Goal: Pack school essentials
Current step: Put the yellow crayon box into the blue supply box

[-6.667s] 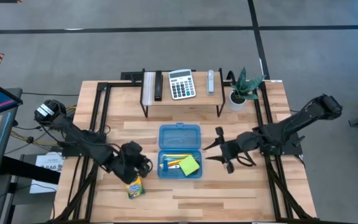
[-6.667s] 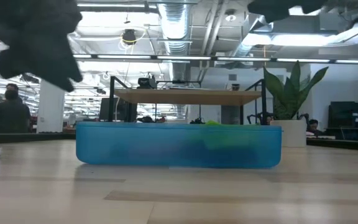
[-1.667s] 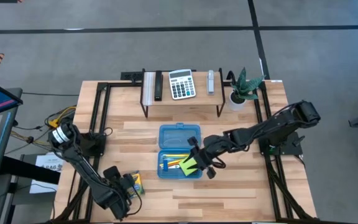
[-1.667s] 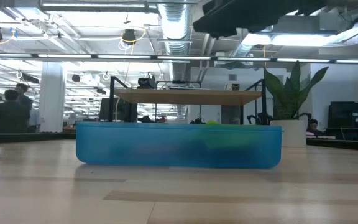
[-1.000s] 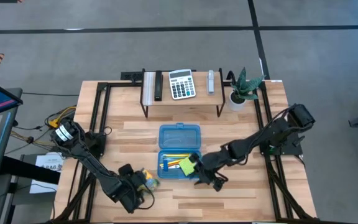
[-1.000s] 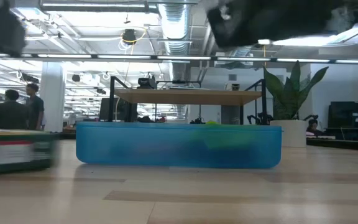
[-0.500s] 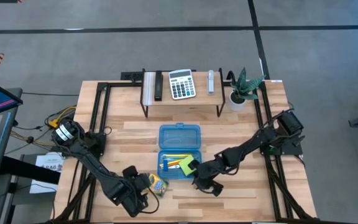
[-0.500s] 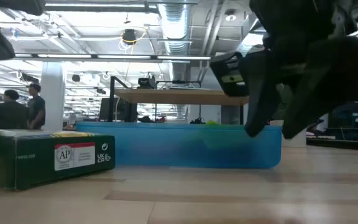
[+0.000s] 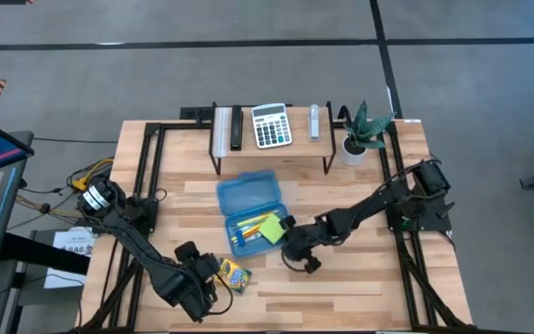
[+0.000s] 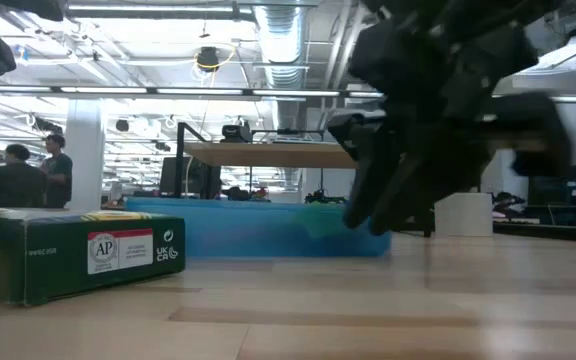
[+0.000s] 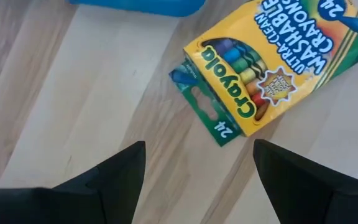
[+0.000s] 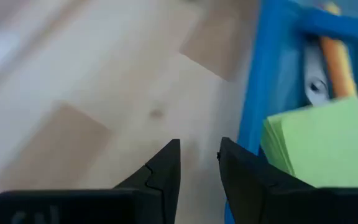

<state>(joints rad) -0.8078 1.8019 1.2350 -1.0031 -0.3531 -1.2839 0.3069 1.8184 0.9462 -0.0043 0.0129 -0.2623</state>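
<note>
The blue pencil case (image 9: pixel 248 211) sits skewed, shoved leftward since half a second ago; bare table (image 9: pixel 360 278) lies beyond its right edge. The right pincer (image 9: pixel 295 249), jaws narrowly parted and empty, presses that edge; the left pincer (image 9: pixel 213 278) gapes over the crayon box (image 9: pixel 233 275).

A green crayon box (image 10: pixel 76 253) is lying on the wooden table (image 10: pixel 288 320) at left, with a blue case (image 10: pixel 258 232) standing behind it. A dark, blurred gripper (image 10: pixel 408 205) is hanging low in front of the case's right end. People are standing in the room behind.
</note>
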